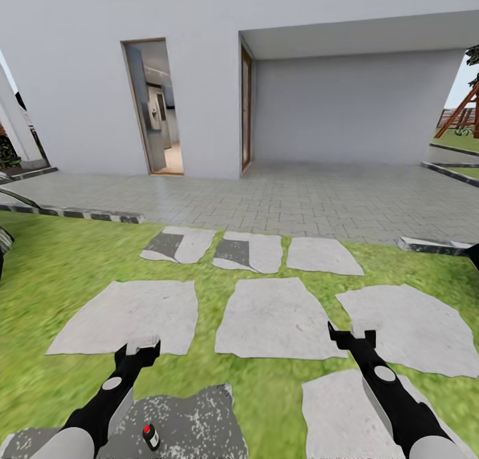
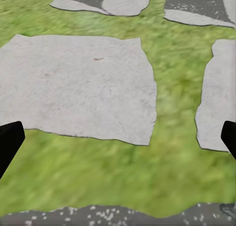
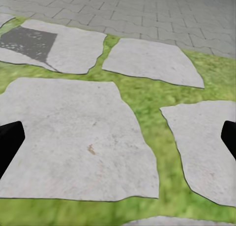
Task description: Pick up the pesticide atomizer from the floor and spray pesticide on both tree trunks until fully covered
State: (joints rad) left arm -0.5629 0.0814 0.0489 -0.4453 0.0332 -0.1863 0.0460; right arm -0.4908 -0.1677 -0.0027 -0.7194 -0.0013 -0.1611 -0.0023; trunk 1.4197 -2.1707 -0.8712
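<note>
The pesticide atomizer (image 1: 151, 436) is a small dark bottle with a red top. It stands on a speckled grey stone slab (image 1: 193, 419) close in front of me, just right of my left forearm. My left gripper (image 1: 138, 352) (image 2: 118, 142) hangs open over the grass beyond the bottle, near a pale stepping stone (image 2: 78, 83), holding nothing. My right gripper (image 1: 351, 339) (image 3: 118, 140) is open too, empty, above another stepping stone (image 3: 69, 142). The garden lawn (image 1: 60, 273) lies around the stones. Both trees and their trunks are out of view.
Several flat grey stepping stones (image 1: 276, 316) lie in the grass ahead. Beyond them is a paved patio (image 1: 299, 199) and a white house with an open doorway (image 1: 156, 106). Low kerbs (image 1: 73, 213) edge the lawn. A wooden frame (image 1: 466, 110) stands far right.
</note>
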